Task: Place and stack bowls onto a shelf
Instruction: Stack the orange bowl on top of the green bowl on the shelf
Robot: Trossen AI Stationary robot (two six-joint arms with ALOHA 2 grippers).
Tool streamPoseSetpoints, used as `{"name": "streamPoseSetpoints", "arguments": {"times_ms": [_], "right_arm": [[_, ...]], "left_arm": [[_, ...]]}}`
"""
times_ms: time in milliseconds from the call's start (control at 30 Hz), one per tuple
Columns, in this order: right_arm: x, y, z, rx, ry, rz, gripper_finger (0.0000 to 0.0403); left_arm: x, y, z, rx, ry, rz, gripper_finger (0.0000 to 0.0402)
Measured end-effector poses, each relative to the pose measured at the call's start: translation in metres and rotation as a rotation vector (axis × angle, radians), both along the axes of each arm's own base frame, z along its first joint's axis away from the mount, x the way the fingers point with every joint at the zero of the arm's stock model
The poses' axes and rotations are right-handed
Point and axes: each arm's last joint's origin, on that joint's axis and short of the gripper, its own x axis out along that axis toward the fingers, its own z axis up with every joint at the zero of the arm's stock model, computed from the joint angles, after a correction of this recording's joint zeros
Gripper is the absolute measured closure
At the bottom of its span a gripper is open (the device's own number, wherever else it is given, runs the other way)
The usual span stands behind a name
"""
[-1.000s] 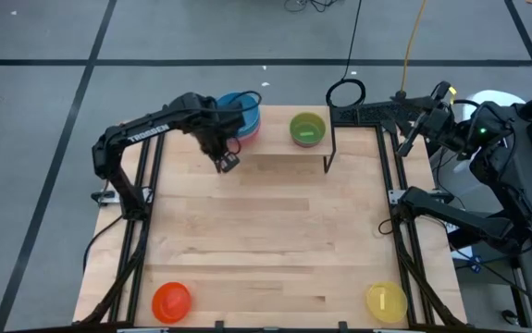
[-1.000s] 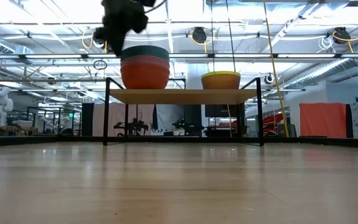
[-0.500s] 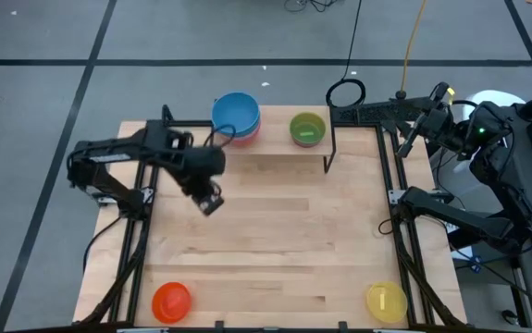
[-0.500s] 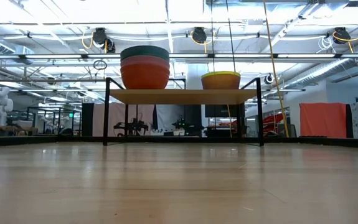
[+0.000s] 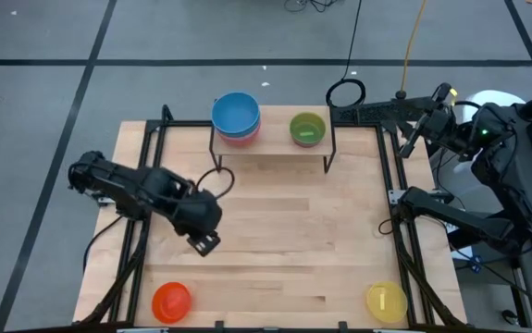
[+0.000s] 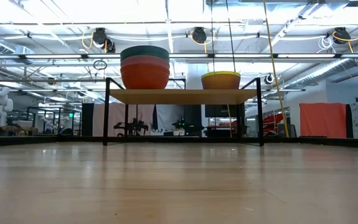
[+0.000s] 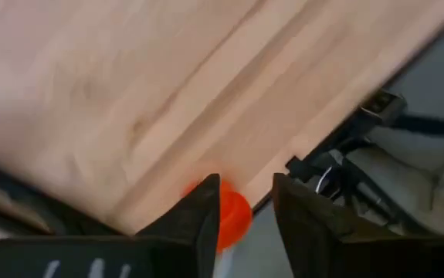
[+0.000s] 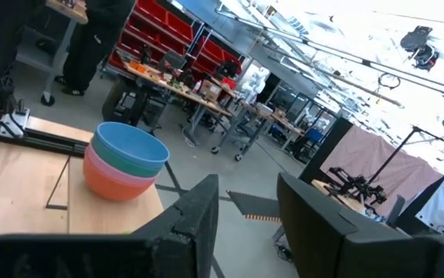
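Observation:
The shelf stands at the table's far edge on black legs. On its left end sits a stack of bowls, blue on top; the right wrist view shows blue over teal over pink. A green bowl sits on the shelf's right end. An orange bowl and a yellow bowl rest on the table near its front corners. My left gripper hovers open over the table's left half, pointing down, with nothing between its fingers. My right gripper waits open at the far right.
Black frame rails run along both side edges of the table. Cables and a black ring lie behind the shelf's right end. The middle of the tabletop is bare wood. The low view shows the shelf and a room behind it.
My left gripper has left the stack of bowls on the shelf and swung toward the table's near and left edges, out over the left half of the table. The stack has stayed in place on the shelf. My right arm has kept still.

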Motion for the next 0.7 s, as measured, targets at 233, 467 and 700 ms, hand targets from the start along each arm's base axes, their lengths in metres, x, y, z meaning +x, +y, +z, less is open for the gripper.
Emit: {"name": "streamPoseSetpoints", "arguments": {"times_ms": [233,467,700], "right_arm": [[-0.008,0.008,0.002,-0.029,-0.03,0.0,0.0277],[-0.016,0.016,0.007,-0.069,-0.076,0.001,0.0277],[-0.016,0.018,0.006,-0.05,-0.078,0.077,0.0277]], "left_arm": [[-0.007,-0.035,-0.042,-0.064,0.296,0.401,0.0248],[-0.007,-0.081,-0.08,-0.22,0.332,0.729,0.0247],[-0.014,-0.115,-0.125,-0.355,0.318,0.816,0.0247]]}}
